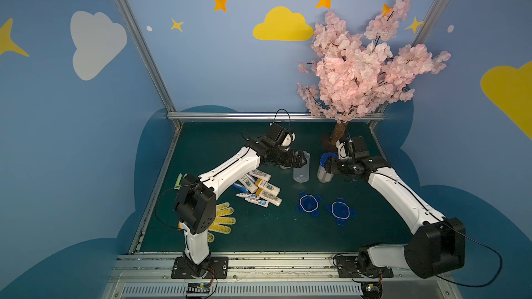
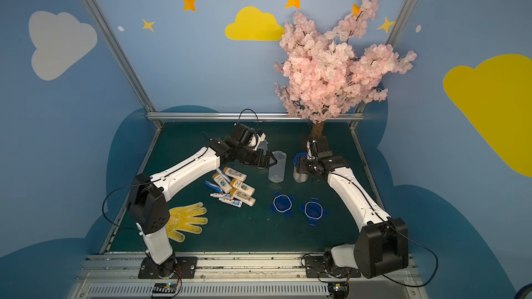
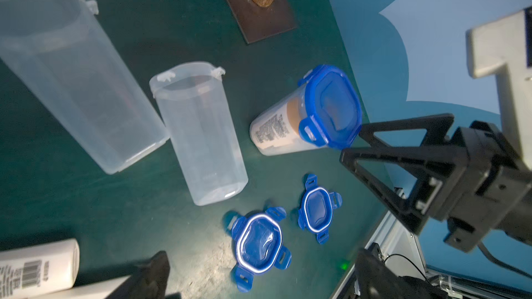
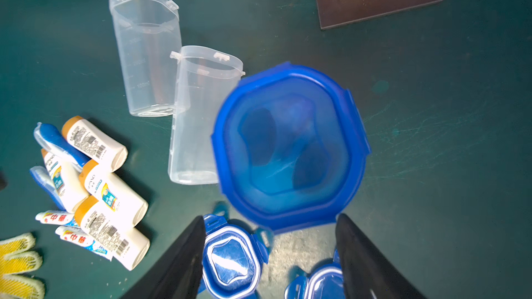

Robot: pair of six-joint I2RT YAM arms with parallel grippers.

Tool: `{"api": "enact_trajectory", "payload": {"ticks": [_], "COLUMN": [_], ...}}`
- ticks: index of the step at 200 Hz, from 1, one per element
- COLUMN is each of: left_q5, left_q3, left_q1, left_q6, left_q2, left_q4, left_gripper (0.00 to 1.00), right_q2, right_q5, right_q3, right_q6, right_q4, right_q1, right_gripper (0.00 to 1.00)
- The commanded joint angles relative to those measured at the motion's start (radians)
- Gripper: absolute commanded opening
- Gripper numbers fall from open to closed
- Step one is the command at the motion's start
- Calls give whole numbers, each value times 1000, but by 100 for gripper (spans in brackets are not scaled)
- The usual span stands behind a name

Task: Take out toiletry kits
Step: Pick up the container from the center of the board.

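Lidded jar [image 1: 324, 174] upright on bench [image 1: 259, 234], white bottle [image 3: 273, 132] of unopened toiletry kit inside. Your right fingers [image 4: 184, 257] released, spread beside its blue lid [image 4: 290, 145], likely to unclip it. Left fingers [image 3: 149, 277] released, near empty jars [image 3: 201, 133] next to it. Emptied-out toiletries [image 1: 260, 189] heaped farther on.

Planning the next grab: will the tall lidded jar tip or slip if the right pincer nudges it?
Likely tippy: the lidded jar stands tall on a narrow base, blue lid on top. Probably heavier than the empty jar beside it, since a printed white bottle shows inside. Its smooth clear wall may slip in the open right pincer.
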Motion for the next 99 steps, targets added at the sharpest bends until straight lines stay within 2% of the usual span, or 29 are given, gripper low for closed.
{"api": "enact_trajectory", "payload": {"ticks": [1, 31, 55, 69, 99], "left_q5": [-52, -116, -105, -122, -141], "left_q3": [135, 337, 476, 574, 797], "left_q1": [-45, -96, -113, -125, -159], "left_q6": [44, 86, 91, 101, 115], "left_q2": [77, 208, 311, 373, 506], "left_q4": [-85, -171, -221, -271, -377], "left_gripper": [99, 99, 99, 99, 100], "right_q2": [-75, -163, -242, -287, -359], "right_q5": [-27, -92, -117, -130, -181], "right_q3": [-20, -75, -117, -141, -170], "right_q6": [12, 32, 43, 43, 48], "right_q4": [-19, -18, -10, 1, -4], "right_q1": [-19, -99, -172, -207, -289], "right_gripper": [71, 72, 85, 89, 89]}}
